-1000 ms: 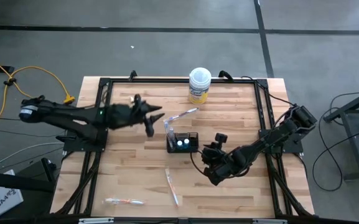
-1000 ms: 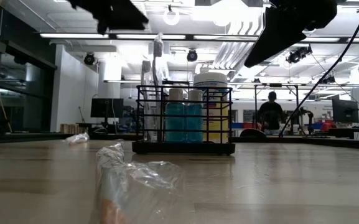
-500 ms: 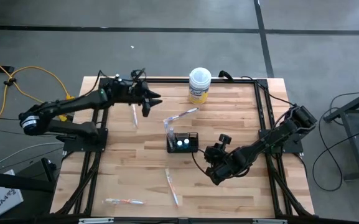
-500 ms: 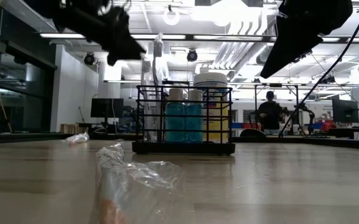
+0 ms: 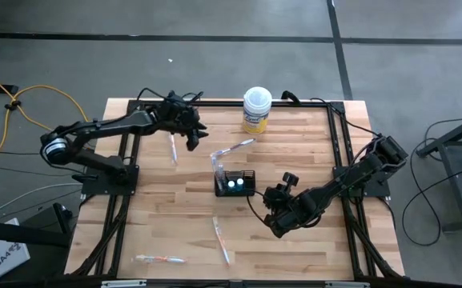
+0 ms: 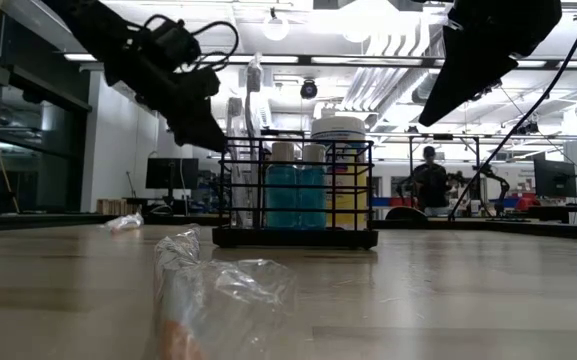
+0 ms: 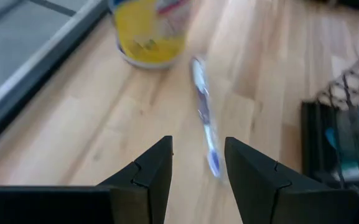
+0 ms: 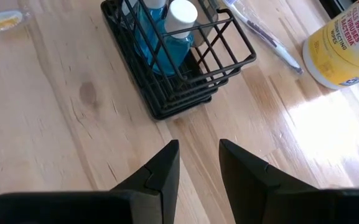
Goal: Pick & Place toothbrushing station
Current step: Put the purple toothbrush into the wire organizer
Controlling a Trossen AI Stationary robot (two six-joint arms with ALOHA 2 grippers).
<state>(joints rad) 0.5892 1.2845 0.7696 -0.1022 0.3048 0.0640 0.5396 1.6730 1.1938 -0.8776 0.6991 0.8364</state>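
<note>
The black wire holder (image 5: 236,184) stands at mid-table on its base, with two teal white-capped tubes (image 8: 167,31) upright inside and a wrapped toothbrush (image 5: 214,164) leaning out of its left end. A loose toothbrush (image 7: 205,118) lies flat between the holder and the yellow tub. My left gripper (image 5: 192,138) hovers open at the far left, pointing at that toothbrush (image 5: 235,147). My right gripper (image 8: 196,163) hangs open over bare wood just off the holder's near right corner (image 5: 264,206). In the low view the left gripper (image 6: 196,122) is up left of the holder (image 6: 296,195).
A yellow white-lidded tub (image 5: 256,110) stands at the far edge. Wrapped toothbrushes lie on the wood: one under the left arm (image 5: 172,149), one near the front (image 5: 221,238), one at the front left (image 5: 160,258). A black frame rail (image 5: 339,136) borders the table.
My left gripper has swung from the table's middle left toward the far edge and come down, turning to point toward the table's right; a wrapped toothbrush that the arm covered now shows beneath it. My right gripper has rolled a little in place.
</note>
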